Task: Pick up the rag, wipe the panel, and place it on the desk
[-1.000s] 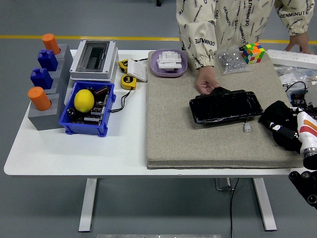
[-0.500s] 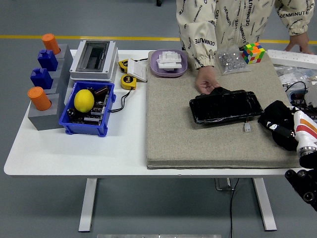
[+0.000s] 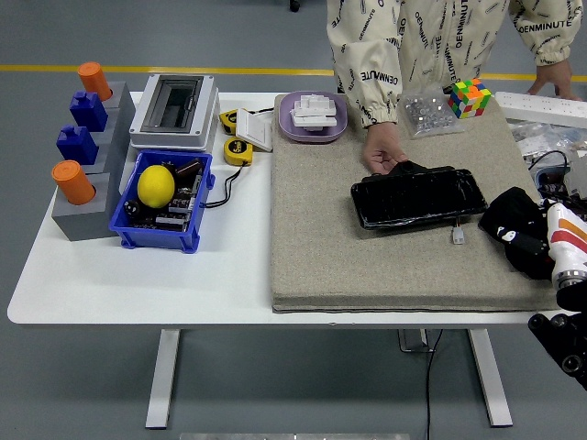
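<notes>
Rag [image 3: 515,223] bunched under right robot hand [image 3: 541,240], fingers closed on it.

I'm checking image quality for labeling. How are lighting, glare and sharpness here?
Head view: even, soft lighting with faint shadows; the whole table is sharp, no motion blur; the black panel shows glossy reflections; the black rag lacks detail against the robot's arm.

Two orange cylinders [image 3: 94,78] [image 3: 71,181], two blue blocks [image 3: 88,110] [image 3: 75,144], two yellow tape measures [image 3: 238,150] [image 3: 228,117], one lemon [image 3: 156,185], one Rubik's cube [image 3: 469,97], one black panel [image 3: 418,197].
</notes>
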You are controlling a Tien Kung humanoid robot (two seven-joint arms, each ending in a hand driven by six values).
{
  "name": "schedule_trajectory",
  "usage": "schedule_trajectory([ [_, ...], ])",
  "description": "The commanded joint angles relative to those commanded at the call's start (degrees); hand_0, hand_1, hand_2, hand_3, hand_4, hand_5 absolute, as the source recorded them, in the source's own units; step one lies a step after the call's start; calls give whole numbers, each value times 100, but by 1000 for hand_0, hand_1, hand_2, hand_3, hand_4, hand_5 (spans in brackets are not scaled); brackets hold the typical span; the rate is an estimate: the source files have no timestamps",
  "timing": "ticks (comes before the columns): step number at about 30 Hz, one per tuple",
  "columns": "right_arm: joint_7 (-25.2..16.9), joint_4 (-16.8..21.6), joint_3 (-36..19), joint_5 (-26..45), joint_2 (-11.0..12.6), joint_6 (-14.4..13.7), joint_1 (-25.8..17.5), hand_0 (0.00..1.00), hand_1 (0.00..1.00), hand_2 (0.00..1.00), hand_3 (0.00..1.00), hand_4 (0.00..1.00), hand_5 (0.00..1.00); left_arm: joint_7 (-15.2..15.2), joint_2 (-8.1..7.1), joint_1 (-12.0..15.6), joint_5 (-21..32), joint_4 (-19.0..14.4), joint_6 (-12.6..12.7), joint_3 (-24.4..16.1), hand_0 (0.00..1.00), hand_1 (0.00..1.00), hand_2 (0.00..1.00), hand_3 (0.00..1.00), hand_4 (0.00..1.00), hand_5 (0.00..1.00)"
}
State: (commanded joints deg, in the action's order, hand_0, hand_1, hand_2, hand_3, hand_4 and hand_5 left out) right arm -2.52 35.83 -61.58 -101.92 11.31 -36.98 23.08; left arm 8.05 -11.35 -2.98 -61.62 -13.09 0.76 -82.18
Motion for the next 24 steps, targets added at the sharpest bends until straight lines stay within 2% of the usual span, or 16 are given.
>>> schedule_trajectory([
  [4,42,1,-17,-51,9,0,-10,414,502,527,506,892,293,-2,7,-8,-2,-6,-2,-4,609,642,655,561,629,442],
  [5,49,4,-19,-59,11,0,-12,377,477,504,500,850,260,-3,8,-8,-4,-7,-1,-6,609,642,655,562,629,441],
  [10,83,17,-30,-77,25,0,5,377,477,504,500,850,260,-4,7,-5,-9,0,2,-14,609,642,655,562,629,441],
  [11,88,23,-31,-79,28,0,7,340,452,487,495,869,213,-4,6,-2,-13,1,3,-18,609,641,655,562,629,442],
  [16,133,43,-25,-112,43,0,14,340,452,487,495,869,213,-2,13,2,-8,7,4,-27,609,641,655,562,629,442],
  [17,143,47,-23,-123,44,0,15,322,441,478,500,958,138,-2,16,1,-6,6,3,-26,607,642,655,561,629,441],
  [24,186,59,-27,-157,55,0,17,314,440,475,498,968,130,-2,22,-10,-7,-3,1,-28,608,642,655,561,629,440],
])
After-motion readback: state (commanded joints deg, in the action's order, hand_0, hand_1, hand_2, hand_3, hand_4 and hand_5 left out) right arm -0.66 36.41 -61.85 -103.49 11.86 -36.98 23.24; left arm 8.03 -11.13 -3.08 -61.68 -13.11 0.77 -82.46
